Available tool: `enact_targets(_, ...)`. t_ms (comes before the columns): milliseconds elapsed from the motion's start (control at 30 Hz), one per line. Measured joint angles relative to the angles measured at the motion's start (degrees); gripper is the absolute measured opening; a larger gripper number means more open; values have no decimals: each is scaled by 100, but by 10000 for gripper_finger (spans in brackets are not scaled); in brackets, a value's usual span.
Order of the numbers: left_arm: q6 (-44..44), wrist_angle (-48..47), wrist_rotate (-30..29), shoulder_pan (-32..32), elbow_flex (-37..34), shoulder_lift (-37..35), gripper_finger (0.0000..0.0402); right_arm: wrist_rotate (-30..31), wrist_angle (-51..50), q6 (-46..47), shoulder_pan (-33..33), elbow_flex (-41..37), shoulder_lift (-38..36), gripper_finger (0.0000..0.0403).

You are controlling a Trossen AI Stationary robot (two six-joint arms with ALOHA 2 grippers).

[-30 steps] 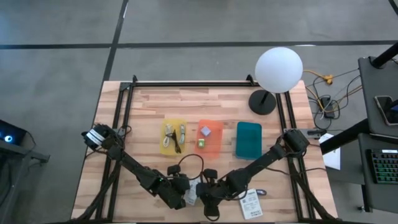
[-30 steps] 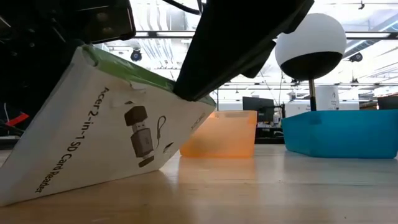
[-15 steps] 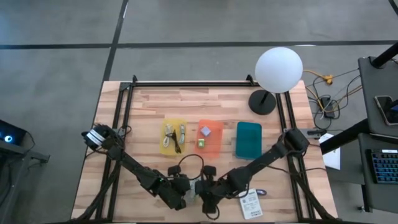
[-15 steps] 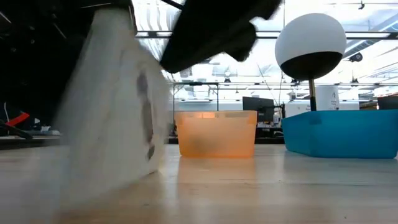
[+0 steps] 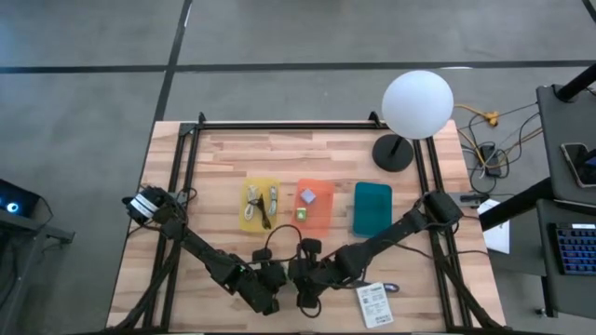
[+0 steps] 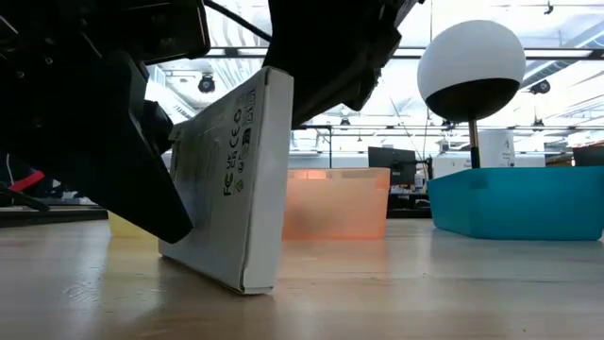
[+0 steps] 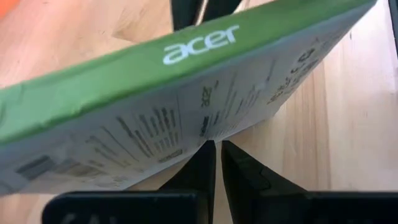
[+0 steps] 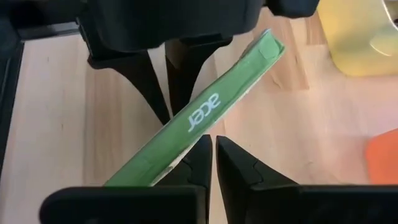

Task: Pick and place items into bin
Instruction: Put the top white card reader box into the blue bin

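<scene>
At the lower centre of the high view, the left gripper (image 5: 273, 290) and the right gripper (image 5: 303, 290) met over a slim white box (image 6: 231, 179) on the wooden surface (image 5: 223, 167). Both grippers' fingers were pressed fully together, pushing against the box rather than clasping it. The box stood tilted on its long edge in the low view, white faces covered in small black print, with a green "acer" spine (image 8: 202, 115). Further right lay a white printed packet (image 5: 374, 304). Above sat the yellow bin (image 5: 260, 204), orange bin (image 5: 315, 207) and teal bin (image 5: 372, 208).
</scene>
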Motion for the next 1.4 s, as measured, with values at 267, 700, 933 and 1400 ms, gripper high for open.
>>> enact_targets(267,4,-18,-20,-2,0,-4,11,-287,-264,393,-11,-4,0,13)
enact_targets(700,11,-22,-22,-2,-4,-11,11,-900,-204,623,-96,-4,-2,69)
enact_targets(933,9,-19,-24,-2,-29,-15,11,-895,-407,654,-131,-4,-56,170)
enact_targets(1400,-144,-20,-24,-7,-189,-15,11,-1604,-489,154,-247,110,-76,217)
